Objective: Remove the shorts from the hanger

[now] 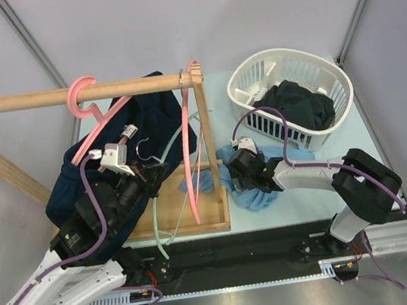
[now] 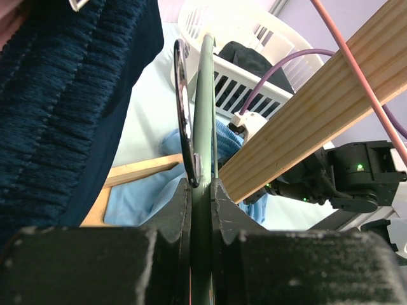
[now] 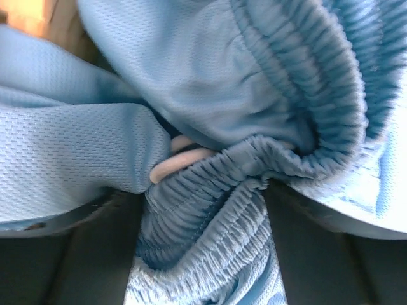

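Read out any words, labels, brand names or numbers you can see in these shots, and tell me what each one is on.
No readable text in any view.
The light blue shorts: no tag or print shows.
The navy shorts: plain knit, no label shows.
The white basket: no marking.
The green hanger and pink hanger: no lettering.
The right arm: green lights only, no legible text.

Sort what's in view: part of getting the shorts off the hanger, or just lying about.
Job: light blue shorts, green hanger, left gripper, right gripper.
Lying about: white basket, dark clothes inside, wooden rack, pink hanger, navy shorts.
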`<action>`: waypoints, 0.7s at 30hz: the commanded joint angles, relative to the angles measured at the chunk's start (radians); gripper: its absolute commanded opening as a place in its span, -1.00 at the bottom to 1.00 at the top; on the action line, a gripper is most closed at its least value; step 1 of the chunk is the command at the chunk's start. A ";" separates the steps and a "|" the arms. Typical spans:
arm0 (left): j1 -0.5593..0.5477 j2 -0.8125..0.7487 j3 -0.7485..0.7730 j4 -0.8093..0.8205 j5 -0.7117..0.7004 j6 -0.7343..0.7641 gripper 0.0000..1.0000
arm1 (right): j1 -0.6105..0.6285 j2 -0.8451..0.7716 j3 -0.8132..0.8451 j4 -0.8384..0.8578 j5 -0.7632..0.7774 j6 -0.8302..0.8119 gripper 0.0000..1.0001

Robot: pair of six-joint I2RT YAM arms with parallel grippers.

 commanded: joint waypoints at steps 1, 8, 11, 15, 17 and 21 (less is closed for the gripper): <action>-0.001 -0.011 0.015 0.047 -0.003 -0.007 -0.99 | 0.000 0.110 -0.016 0.039 0.069 0.055 0.31; -0.001 -0.005 0.021 0.046 -0.002 -0.005 -0.99 | 0.051 0.062 -0.016 -0.002 0.196 0.082 -0.78; -0.001 -0.010 0.022 0.043 -0.002 -0.005 -0.99 | 0.054 -0.036 -0.016 -0.019 0.215 0.082 -0.97; -0.001 -0.018 0.021 0.038 -0.005 -0.005 -0.99 | 0.054 -0.193 -0.016 -0.033 0.218 0.062 -1.00; -0.001 -0.022 0.018 0.037 -0.006 -0.005 -0.99 | 0.051 -0.292 -0.016 -0.031 0.218 0.049 -1.00; 0.001 -0.030 0.010 0.038 -0.005 -0.011 -0.99 | 0.039 -0.466 -0.014 -0.025 0.213 0.029 -1.00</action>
